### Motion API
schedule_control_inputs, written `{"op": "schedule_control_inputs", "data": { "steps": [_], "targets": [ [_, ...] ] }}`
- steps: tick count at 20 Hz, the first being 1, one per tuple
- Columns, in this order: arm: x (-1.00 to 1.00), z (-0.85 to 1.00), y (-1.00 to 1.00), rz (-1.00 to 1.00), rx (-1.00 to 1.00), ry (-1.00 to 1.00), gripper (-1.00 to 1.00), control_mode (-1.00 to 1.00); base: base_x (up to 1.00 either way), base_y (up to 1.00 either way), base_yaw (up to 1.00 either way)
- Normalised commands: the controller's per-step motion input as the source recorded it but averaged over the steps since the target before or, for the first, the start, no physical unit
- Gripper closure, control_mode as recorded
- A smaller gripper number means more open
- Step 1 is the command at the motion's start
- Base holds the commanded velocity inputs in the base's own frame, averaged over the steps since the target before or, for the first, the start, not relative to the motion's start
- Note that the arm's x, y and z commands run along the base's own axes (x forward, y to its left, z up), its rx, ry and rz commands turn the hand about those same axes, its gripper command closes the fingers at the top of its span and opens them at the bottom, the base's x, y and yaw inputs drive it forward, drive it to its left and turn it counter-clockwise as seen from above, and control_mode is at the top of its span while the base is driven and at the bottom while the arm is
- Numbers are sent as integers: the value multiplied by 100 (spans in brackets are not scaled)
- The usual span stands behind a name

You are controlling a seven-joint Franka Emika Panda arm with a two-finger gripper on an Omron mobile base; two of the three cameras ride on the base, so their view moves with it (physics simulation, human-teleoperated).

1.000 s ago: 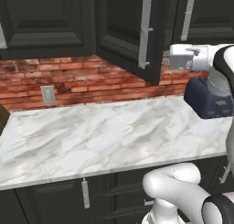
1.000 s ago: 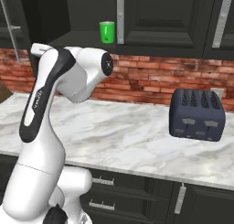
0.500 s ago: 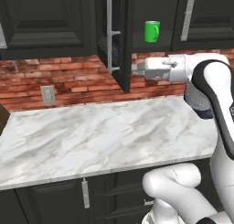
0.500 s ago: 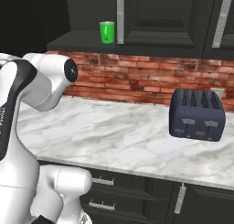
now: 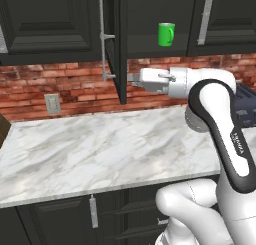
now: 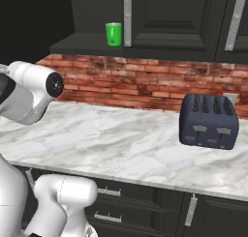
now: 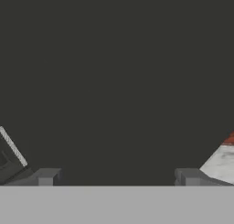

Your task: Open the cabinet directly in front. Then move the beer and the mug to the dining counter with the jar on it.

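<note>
The cabinet door [image 5: 121, 44] stands swung out, edge-on to the left base view, with its silver bar handle [image 5: 102, 36] on the far side. On the dark shelf inside sits the green mug [image 5: 166, 34], which the right base view shows as well [image 6: 113, 34]. My gripper [image 5: 131, 79] points left at the door's inner face, below and left of the mug. In the hand view the fingertips [image 7: 45, 175] are wide apart with nothing between them, close to the dark door panel [image 7: 114, 81]. The gripper [image 7: 116, 175] is open. The beer, the dining counter and the jar are out of view.
A dark toaster [image 6: 208, 121] stands on the marble worktop [image 5: 100, 149] to the right. A wall outlet [image 5: 51, 103] sits in the brick backsplash at left. Closed cabinet doors flank the open one. Drawer fronts with short handles [image 6: 109, 191] run below the worktop.
The cabinet door has swung from half open to fully edge-on, uncovering the mug. My hand travelled left along with the door's inner side.
</note>
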Motion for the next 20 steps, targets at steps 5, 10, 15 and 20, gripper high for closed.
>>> {"op": "schedule_control_inputs", "data": {
  "steps": [5, 10, 15, 20],
  "targets": [
    [-5, 55, -100, -5, -1, 1, -100, -100, 0, 0, 0],
    [-7, 27, -100, -5, -13, 3, -100, -100, 0, 0, 0],
    [-2, -2, -100, -11, -27, -7, -100, -100, 0, 0, 0],
    [-12, 0, -100, -20, -25, -22, -100, -100, 0, 0, 0]
  ]
}}
